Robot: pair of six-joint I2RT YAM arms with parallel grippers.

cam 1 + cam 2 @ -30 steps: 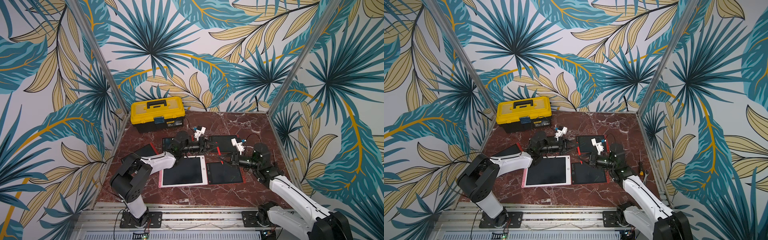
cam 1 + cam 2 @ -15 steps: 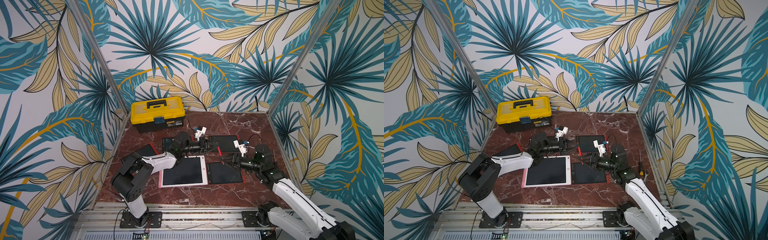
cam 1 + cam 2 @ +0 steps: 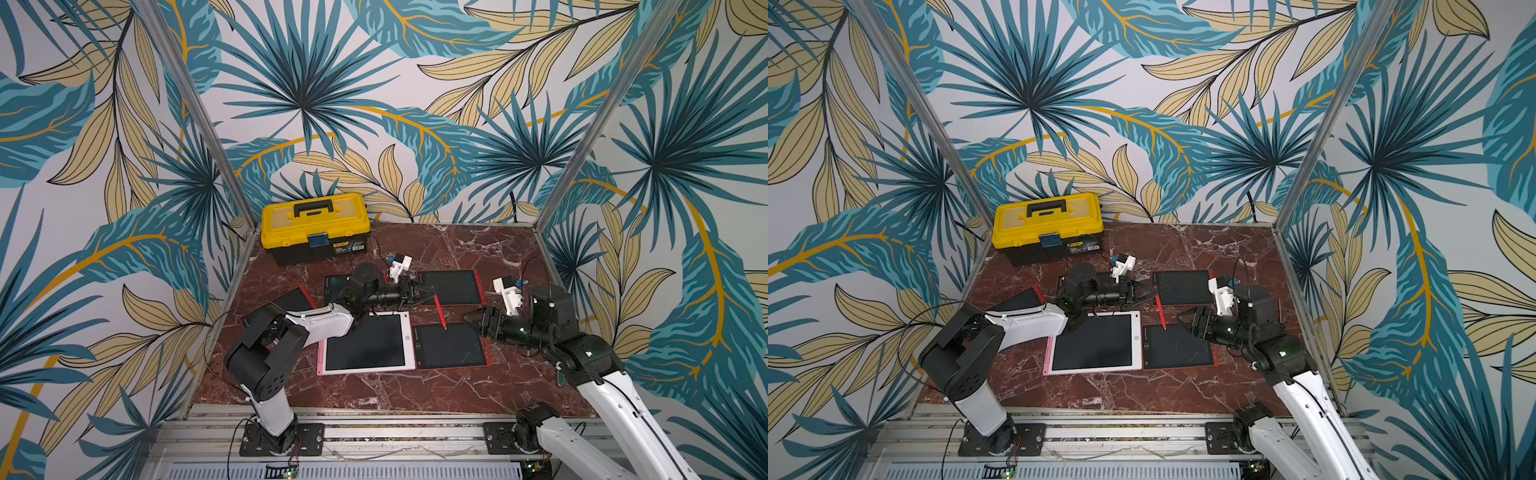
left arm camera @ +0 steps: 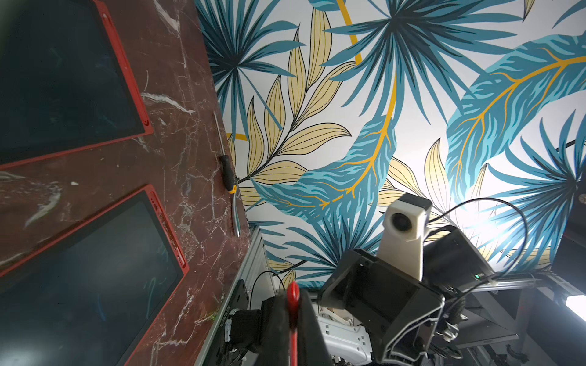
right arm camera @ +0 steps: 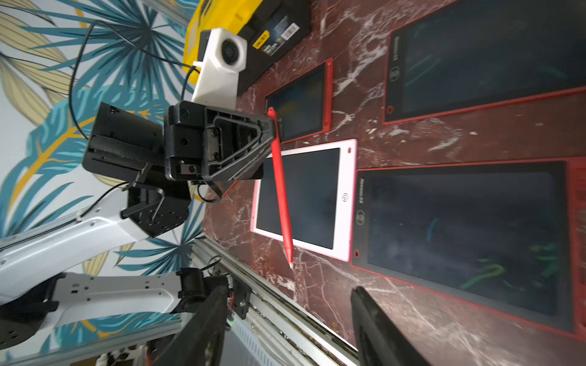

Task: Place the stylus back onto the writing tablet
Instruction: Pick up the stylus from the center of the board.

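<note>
My left gripper (image 3: 428, 291) is shut on the top end of a red stylus (image 3: 439, 309), which hangs slanted downward. Its tip is at the far edge of the near red-framed writing tablet (image 3: 451, 347); contact cannot be told. The left wrist view shows the stylus (image 4: 293, 296) pinched between the fingers of the left gripper (image 4: 293, 317). To the right of the stylus, my right gripper (image 3: 469, 322) is open with nothing in it. In the right wrist view, the stylus (image 5: 280, 187) hangs ahead of the right gripper (image 5: 291, 326). Both top views show this, as with the stylus (image 3: 1160, 311).
Other tablets lie around: a white-framed one (image 3: 365, 343) beside the near red one, a red one (image 3: 451, 286) behind it, and others partly under the left arm (image 3: 293, 299). A yellow toolbox (image 3: 316, 226) stands at the back left. A screwdriver (image 4: 228, 174) lies by the right wall.
My right gripper has opened and drawn back to the right, away from the stylus. The left gripper still grips the stylus and has barely moved.
</note>
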